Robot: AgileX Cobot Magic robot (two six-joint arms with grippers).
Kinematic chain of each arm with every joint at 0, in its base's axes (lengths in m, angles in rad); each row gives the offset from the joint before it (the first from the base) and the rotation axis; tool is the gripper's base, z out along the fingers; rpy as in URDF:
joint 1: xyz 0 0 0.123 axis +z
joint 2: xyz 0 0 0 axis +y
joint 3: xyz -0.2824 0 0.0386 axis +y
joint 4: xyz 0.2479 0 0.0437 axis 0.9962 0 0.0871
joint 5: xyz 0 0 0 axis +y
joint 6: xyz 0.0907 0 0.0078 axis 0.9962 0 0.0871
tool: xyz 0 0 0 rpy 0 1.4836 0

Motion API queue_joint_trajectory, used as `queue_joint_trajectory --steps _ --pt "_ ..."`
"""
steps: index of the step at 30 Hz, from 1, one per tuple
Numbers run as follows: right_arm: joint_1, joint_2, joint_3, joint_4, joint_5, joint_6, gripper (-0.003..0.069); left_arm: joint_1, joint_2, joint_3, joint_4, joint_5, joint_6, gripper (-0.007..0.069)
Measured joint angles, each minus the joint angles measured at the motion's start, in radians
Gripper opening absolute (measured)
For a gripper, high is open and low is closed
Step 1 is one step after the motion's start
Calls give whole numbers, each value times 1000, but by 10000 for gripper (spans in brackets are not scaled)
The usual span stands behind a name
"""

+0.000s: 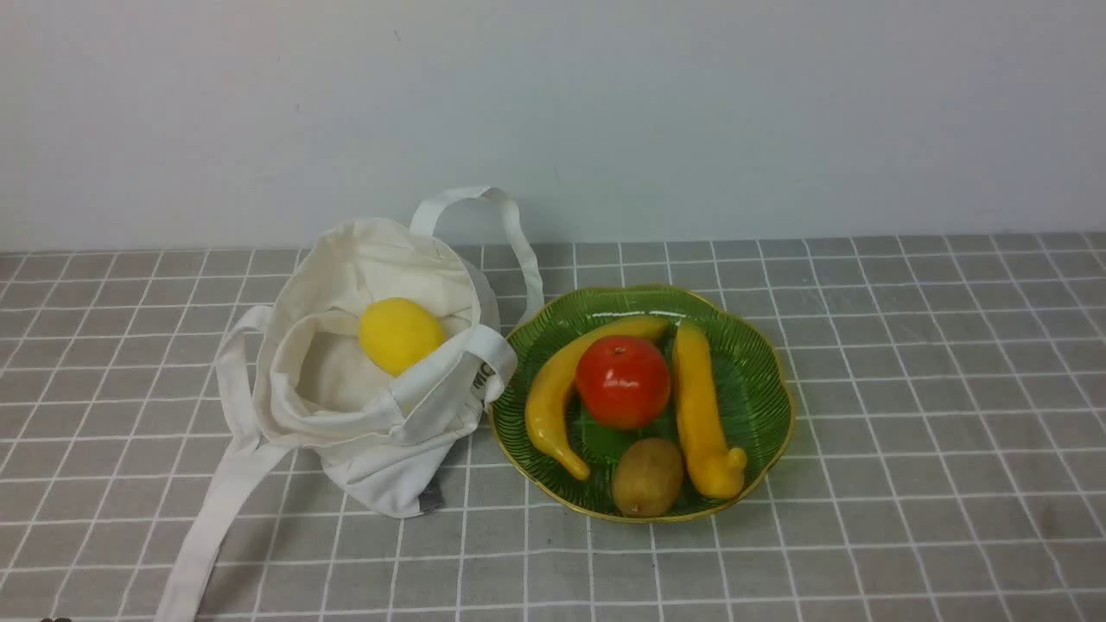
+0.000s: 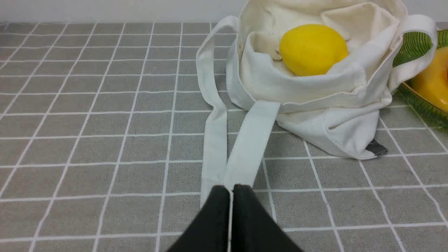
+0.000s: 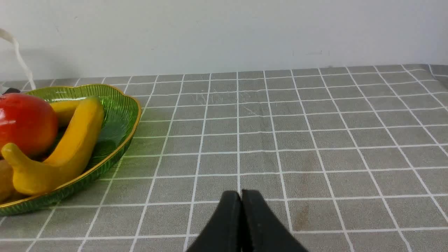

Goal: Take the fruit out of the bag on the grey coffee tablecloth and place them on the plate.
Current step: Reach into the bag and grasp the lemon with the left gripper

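A yellow lemon lies in the open mouth of the off-white canvas bag on the grey checked tablecloth; the lemon also shows in the left wrist view. The green plate stands right of the bag, touching its rim. My left gripper is shut and empty, low over the cloth at the end of the bag's long handle. My right gripper is shut and empty over bare cloth, right of the plate. Neither arm shows in the front view.
The plate holds two yellow bananas, a red-orange round fruit and a brown kiwi. One bag handle trails toward the front left; another loops up behind. A white wall stands behind the table.
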Motion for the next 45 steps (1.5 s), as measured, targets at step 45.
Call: queue_joint_trajectory --steps 45 --pt "0 0 0 0 0 0 -15 0 0 0 -221 0 -17 -5"
